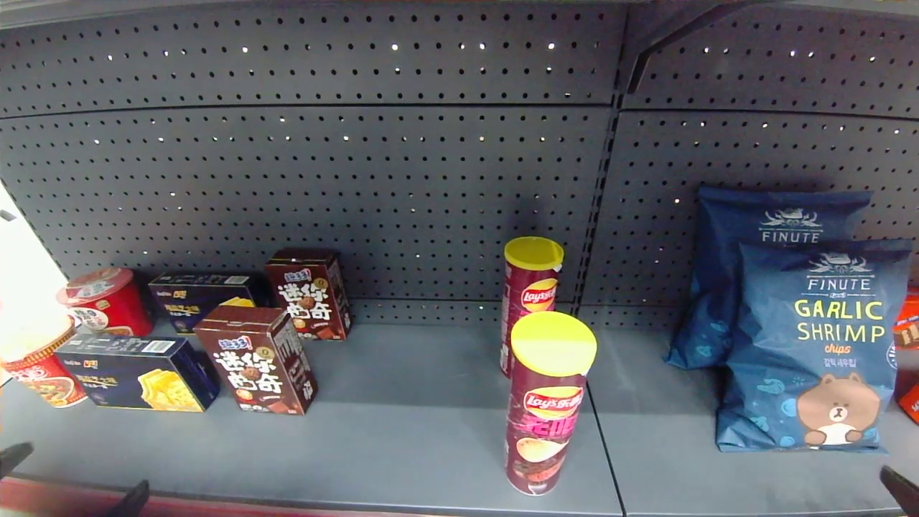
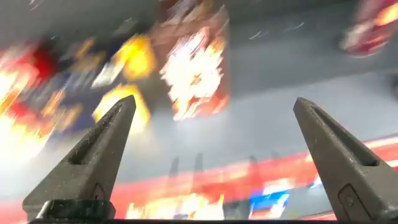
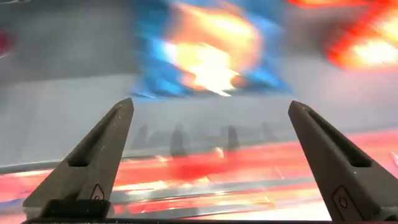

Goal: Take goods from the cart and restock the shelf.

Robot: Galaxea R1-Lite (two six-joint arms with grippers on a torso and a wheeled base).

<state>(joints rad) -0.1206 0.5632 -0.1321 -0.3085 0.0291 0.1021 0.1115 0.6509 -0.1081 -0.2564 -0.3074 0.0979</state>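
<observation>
A grey shelf (image 1: pixel 416 431) holds the goods. Two dark red chip cans with yellow lids stand at its middle, one in front (image 1: pixel 549 402) and one behind (image 1: pixel 531 298). Two blue chip bags (image 1: pixel 815 352) lean at the right. Brown boxes (image 1: pixel 258 359), navy boxes (image 1: pixel 136 373) and red noodle cups (image 1: pixel 104 301) sit at the left. My left gripper (image 2: pixel 214 102) hangs open and empty before the shelf's front edge, facing a blurred brown box (image 2: pixel 193 68). My right gripper (image 3: pixel 211 104) is open and empty too, in front of the blue bag (image 3: pixel 205 50).
A perforated back panel (image 1: pixel 359 179) closes the shelf behind. A red strip (image 1: pixel 43 495) runs along the front edge. Bare shelf lies between the brown boxes and the cans, and between the cans and the bags. Orange packs (image 1: pixel 908 323) show at the far right.
</observation>
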